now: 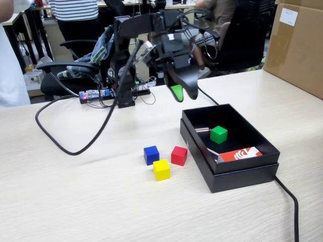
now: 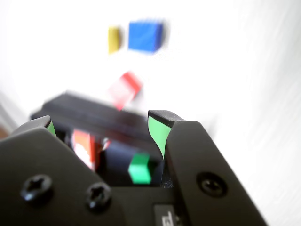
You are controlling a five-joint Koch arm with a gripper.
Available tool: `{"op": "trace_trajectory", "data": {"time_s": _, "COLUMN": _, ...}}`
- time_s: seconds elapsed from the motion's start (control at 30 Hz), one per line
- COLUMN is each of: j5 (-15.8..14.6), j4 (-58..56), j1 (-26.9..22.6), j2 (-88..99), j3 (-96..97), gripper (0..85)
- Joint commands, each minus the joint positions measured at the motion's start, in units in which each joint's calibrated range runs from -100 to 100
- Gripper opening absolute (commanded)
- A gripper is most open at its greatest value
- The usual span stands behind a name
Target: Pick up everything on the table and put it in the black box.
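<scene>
The black box (image 1: 229,177) (image 2: 84,110) lies on the table (image 1: 75,196) at the right of the fixed view, and a green cube (image 1: 218,134) (image 2: 140,168) rests inside it. Left of the box, the blue cube (image 1: 151,155) (image 2: 146,35), the red cube (image 1: 178,156) (image 2: 124,89) and the yellow cube (image 1: 161,170) (image 2: 114,39) sit close together on the wood. My gripper (image 1: 184,96) (image 2: 101,121) hangs in the air above the box's far left corner. Its green-padded jaws stand wide apart, with nothing between them.
An orange-red card (image 1: 241,154) (image 2: 83,146) and a thin red-tipped stick (image 1: 203,129) also lie in the box. A brown carton (image 1: 298,45) stands at the back right. Black cables (image 1: 65,146) loop over the table on the left and pass the box's right corner.
</scene>
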State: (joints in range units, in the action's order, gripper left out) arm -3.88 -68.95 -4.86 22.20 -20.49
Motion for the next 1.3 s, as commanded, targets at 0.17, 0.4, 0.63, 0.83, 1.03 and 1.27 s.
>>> {"op": "trace_trajectory", "data": {"time_s": 0.17, "j5": 4.0, "j4": 0.3, "j1": 6.1, "j2": -7.8, "j3": 0.0, "gripper": 43.9}}
{"op": "trace_trajectory", "data": {"time_s": 0.4, "j5": 3.6, "j4": 0.5, "j1": 6.1, "j2": -18.7, "j3": -0.1, "gripper": 43.7}}
{"op": "trace_trajectory", "data": {"time_s": 0.63, "j5": 2.9, "j4": 0.7, "j1": 5.9, "j2": -25.8, "j3": -1.5, "gripper": 43.2}}
{"op": "trace_trajectory", "data": {"time_s": 0.83, "j5": 1.6, "j4": 1.0, "j1": 5.8, "j2": -30.9, "j3": -4.9, "gripper": 30.7}}
{"op": "trace_trajectory", "data": {"time_s": 1.03, "j5": 0.4, "j4": 1.0, "j1": 5.1, "j2": -35.5, "j3": -6.7, "gripper": 30.2}}
{"op": "trace_trajectory", "data": {"time_s": 1.27, "j5": -0.6, "j4": 2.2, "j1": 4.9, "j2": -33.8, "j3": -8.0, "gripper": 5.6}}
